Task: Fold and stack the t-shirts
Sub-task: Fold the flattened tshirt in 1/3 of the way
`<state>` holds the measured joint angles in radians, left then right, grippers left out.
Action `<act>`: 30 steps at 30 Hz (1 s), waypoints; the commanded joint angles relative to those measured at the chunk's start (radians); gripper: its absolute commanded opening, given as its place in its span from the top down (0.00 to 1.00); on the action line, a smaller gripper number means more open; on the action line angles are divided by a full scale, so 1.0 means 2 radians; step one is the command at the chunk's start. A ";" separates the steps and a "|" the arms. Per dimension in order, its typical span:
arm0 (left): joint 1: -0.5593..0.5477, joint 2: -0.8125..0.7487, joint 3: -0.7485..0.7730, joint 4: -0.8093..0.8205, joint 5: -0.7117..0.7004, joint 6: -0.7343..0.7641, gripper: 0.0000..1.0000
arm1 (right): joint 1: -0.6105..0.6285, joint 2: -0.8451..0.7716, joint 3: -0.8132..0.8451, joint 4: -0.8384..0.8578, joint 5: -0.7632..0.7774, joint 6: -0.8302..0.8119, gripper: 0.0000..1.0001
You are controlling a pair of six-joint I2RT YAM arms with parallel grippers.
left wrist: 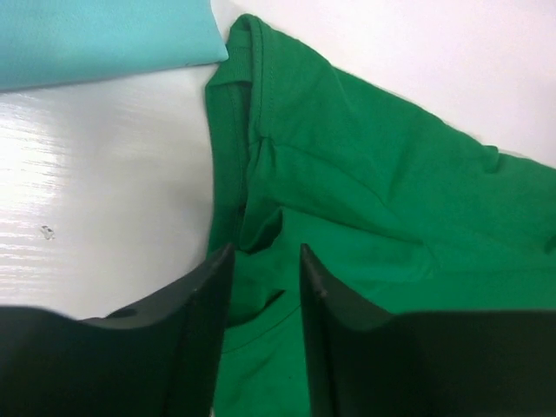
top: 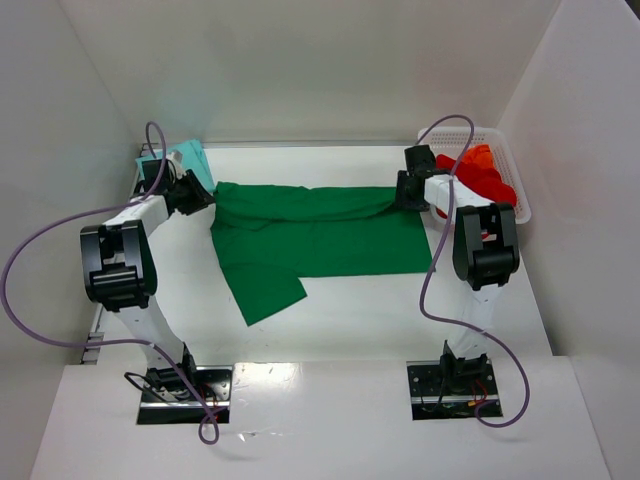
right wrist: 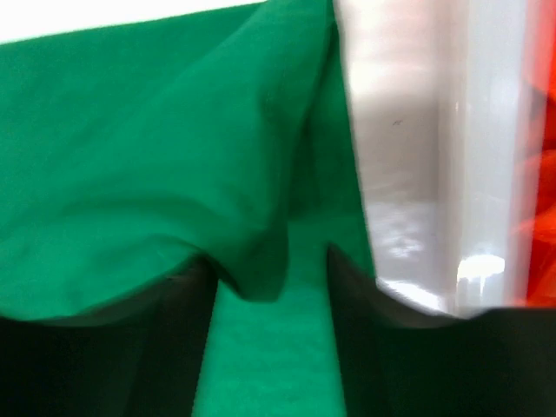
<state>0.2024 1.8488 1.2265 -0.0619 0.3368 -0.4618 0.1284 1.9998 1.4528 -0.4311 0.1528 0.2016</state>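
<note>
A dark green t-shirt (top: 320, 235) lies spread across the middle of the table, its far edge folded over into a bunched ridge, one sleeve pointing toward the near left. My left gripper (top: 205, 195) is at the shirt's far left corner; in the left wrist view it (left wrist: 265, 252) stands open over the green cloth (left wrist: 373, 200). My right gripper (top: 400, 195) is at the far right corner, open (right wrist: 269, 254), with a fold of green cloth (right wrist: 130, 156) sagging between the fingers. A pale teal t-shirt (top: 190, 160) lies folded at the far left. Red t-shirts (top: 485, 175) fill the basket.
A white mesh basket (top: 510, 150) stands at the far right, just beyond my right gripper, and its wall (right wrist: 486, 130) shows close by in the right wrist view. White walls enclose the table on the left, back and right.
</note>
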 commanded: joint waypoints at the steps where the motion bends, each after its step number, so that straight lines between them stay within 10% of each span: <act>1: 0.004 -0.037 0.030 0.003 0.001 0.025 0.46 | 0.001 -0.045 0.026 -0.008 -0.029 -0.009 0.24; 14: 0.004 0.026 0.095 0.033 0.005 0.015 0.34 | 0.001 -0.032 0.121 0.014 -0.070 0.000 0.04; 24: 0.004 0.098 0.127 0.058 0.027 0.021 0.43 | 0.001 0.077 0.179 0.014 -0.068 0.019 0.52; 30: -0.006 0.139 0.160 0.058 0.053 0.038 0.43 | 0.004 0.103 0.194 0.011 -0.073 0.019 0.54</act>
<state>0.2021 2.0850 1.4743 0.0064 0.3858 -0.4391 0.1291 2.1961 1.7656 -0.4143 0.0138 0.2329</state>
